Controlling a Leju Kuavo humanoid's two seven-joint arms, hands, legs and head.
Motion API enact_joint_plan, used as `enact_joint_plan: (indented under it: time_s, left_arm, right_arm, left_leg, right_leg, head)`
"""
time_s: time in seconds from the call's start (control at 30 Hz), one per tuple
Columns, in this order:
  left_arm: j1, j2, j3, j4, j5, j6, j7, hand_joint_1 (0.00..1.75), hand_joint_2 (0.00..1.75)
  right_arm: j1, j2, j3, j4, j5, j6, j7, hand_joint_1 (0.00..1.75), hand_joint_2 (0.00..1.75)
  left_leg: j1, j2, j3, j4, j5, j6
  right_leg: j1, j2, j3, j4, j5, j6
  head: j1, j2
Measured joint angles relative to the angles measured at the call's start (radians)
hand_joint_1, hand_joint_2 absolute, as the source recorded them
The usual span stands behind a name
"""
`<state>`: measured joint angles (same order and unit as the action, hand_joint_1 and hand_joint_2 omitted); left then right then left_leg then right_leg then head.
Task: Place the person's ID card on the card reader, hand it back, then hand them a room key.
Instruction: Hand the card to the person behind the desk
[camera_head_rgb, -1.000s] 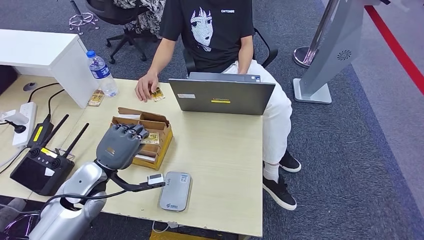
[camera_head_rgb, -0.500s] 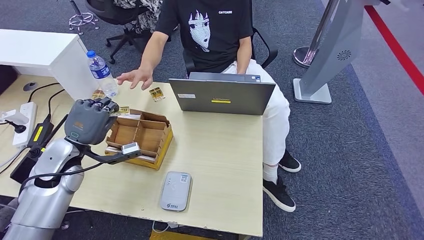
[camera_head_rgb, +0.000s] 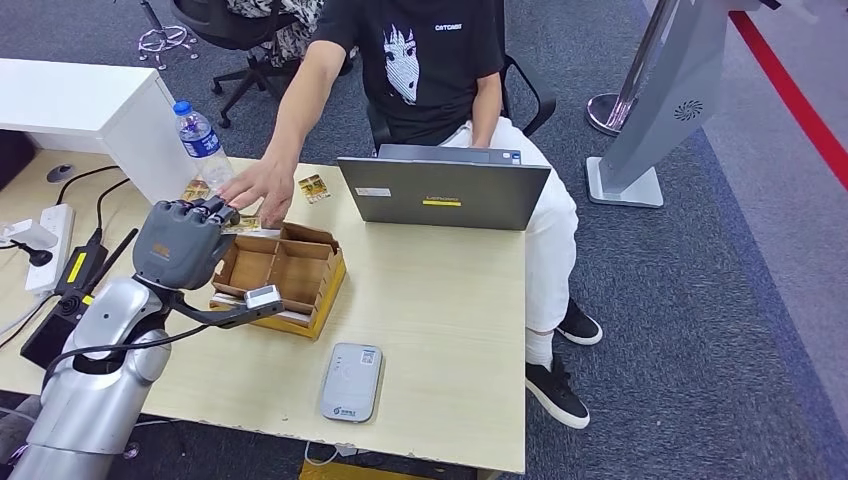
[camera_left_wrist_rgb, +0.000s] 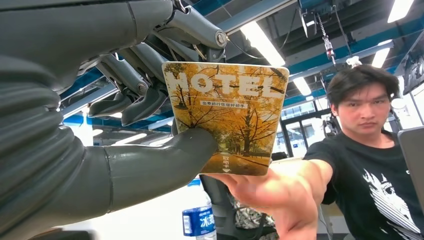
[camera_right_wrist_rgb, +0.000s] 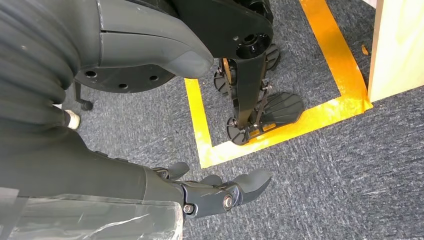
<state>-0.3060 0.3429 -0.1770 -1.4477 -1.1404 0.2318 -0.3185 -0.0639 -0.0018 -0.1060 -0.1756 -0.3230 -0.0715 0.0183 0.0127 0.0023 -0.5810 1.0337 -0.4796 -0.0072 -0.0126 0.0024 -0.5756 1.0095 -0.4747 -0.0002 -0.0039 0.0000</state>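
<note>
Above the far-left corner of the counter (camera_head_rgb: 440, 300), your left hand (camera_head_rgb: 180, 243) pinches the room key (camera_left_wrist_rgb: 227, 117) between thumb and fingers while the person's hand (camera_head_rgb: 252, 190) touches its free edge; it looks thin, stiff, light and slick, so grip its faces.

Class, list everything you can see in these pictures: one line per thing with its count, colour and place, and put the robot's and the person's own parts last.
room key card: one, yellow, marked HOTEL, in left hand
cardboard box: one, brown, mid-table
card reader: one, grey, near table edge
laptop: one, grey, before the person
water bottle: one, clear, blue cap, far edge
loose cards: two, yellow, by bottle and laptop
remote controller: one, black, table's left
table: one, light wood
person's hand: one, reaching to the key card
left hand: one, grey, holds the card
right hand: one, dark, hangs above carpet
</note>
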Motion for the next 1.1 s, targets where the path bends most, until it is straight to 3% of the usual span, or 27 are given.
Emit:
enact_joint_plan:
  time_s: [0.1, 0.17, 0.23, 0.3, 0.7, 0.9, 1.1]
  left_arm:
    - [0.0, -0.003, 0.0, 0.0, -0.001, 0.006, 0.0, 1.72, 1.75]
    - [-0.001, -0.006, 0.0, 0.0, -0.003, 0.008, 0.0, 1.14, 1.75]
    - [-0.001, -0.008, 0.0, 0.0, -0.004, 0.008, 0.0, 0.29, 1.75]
    - [-0.001, -0.01, 0.0, 0.0, -0.006, 0.01, 0.0, 0.0, 1.75]
    - [0.033, -0.038, 0.003, -0.01, -0.012, 0.068, -0.008, 0.0, 1.75]
    - [0.132, -0.062, 0.006, -0.047, -0.04, 0.073, -0.029, 0.0, 1.75]
    - [0.24, -0.055, -0.029, -0.052, -0.115, 0.067, 0.011, 0.0, 1.75]
  right_arm:
    - [0.0, 0.0, 0.0, 0.0, 0.0, 0.0, 0.0, 0.0, 1.75]
    - [0.0, 0.0, 0.0, 0.0, 0.0, 0.0, 0.0, 0.0, 1.75]
    - [0.0, 0.0, 0.0, 0.001, 0.0, 0.0, 0.0, 0.0, 1.75]
    - [0.0, 0.0, 0.001, 0.001, 0.0, 0.0, 0.0, 0.0, 1.75]
    - [0.0, 0.002, 0.001, 0.001, -0.001, -0.002, 0.0, 0.0, 1.75]
    - [0.0, 0.004, 0.001, 0.001, -0.009, -0.006, 0.0, 0.0, 1.75]
    - [0.001, 0.004, -0.005, 0.001, -0.024, -0.013, -0.001, 0.0, 1.75]
  left_leg:
    - [0.0, 0.0, 0.0, 0.0, 0.0, 0.0]
    - [0.0, 0.0, 0.0, 0.0, 0.0, 0.0]
    - [0.0, 0.0, 0.0, 0.0, 0.0, 0.0]
    - [0.0, 0.0, 0.0, 0.0, 0.0, 0.0]
    - [0.0, 0.0, 0.0, 0.0, 0.0, 0.0]
    - [0.0, 0.0, 0.0, 0.0, -0.001, 0.0]
    - [0.0, 0.0, -0.001, 0.0, -0.001, 0.0]
  right_leg:
    - [0.0, 0.0, 0.0, 0.0, 0.0, 0.0]
    - [0.0, 0.0, 0.0, 0.0, 0.0, 0.0]
    - [0.0, 0.0, 0.0, 0.0, 0.0, 0.0]
    - [0.0, 0.0, 0.0, 0.0, 0.0, 0.0]
    - [0.0, 0.0, 0.0, 0.0, 0.0, 0.0]
    - [0.0, 0.0, 0.0, 0.0, 0.0, 0.0]
    - [0.0, 0.0, -0.001, 0.0, -0.001, 0.0]
  head:
    - [0.0, 0.0]
    - [0.0, 0.0]
    - [0.0, 0.0]
    - [0.0, 0.0]
    - [0.0, 0.0]
    - [0.0, 0.0]
    - [0.0, 0.0]
